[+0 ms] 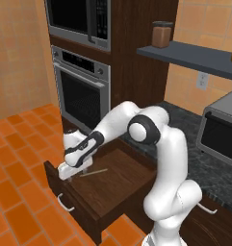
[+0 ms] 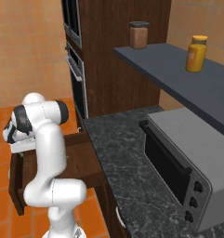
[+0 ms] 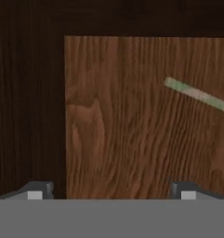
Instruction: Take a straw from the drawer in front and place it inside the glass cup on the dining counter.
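Straw [image 3: 197, 95] lies flat on the drawer [image 1: 118, 180] floor, up-right of my spread, empty claw [image 3: 111, 191], its length slanting across my view.

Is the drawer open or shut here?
Open: the drawer is pulled out, its wooden floor exposed with the straw lying on it.

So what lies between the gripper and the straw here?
Just bare drawer floor, in the hand view; the straw lies off to one side of the open gripper.
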Robot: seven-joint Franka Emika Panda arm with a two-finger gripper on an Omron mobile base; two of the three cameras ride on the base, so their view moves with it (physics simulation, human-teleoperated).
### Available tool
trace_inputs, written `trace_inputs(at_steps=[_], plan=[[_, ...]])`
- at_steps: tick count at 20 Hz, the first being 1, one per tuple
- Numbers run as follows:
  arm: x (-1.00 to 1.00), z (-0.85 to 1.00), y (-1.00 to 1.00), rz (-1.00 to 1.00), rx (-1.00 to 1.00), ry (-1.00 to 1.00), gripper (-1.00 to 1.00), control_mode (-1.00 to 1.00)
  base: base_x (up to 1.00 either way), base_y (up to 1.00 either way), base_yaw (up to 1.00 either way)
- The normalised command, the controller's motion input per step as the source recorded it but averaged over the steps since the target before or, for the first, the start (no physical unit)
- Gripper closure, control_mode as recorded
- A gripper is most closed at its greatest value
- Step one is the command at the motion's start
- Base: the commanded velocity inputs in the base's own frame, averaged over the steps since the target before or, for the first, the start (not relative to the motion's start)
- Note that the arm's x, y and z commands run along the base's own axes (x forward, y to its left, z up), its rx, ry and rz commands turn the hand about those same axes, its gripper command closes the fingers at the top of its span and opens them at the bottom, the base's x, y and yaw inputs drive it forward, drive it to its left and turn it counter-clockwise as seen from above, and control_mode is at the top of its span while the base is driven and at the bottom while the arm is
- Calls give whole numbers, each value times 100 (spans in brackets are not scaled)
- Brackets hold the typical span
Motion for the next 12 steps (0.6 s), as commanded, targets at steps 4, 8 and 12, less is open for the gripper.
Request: trace_inputs(at_steps=[4,8,12], plan=[[27,34,-58,2,-7,0,-100,-100,0,0,0],[37,0,-54,13,-4,2,-100,-100,0,0,0],[35,-23,-28,16,0,6,-100,-100,0,0,0]])
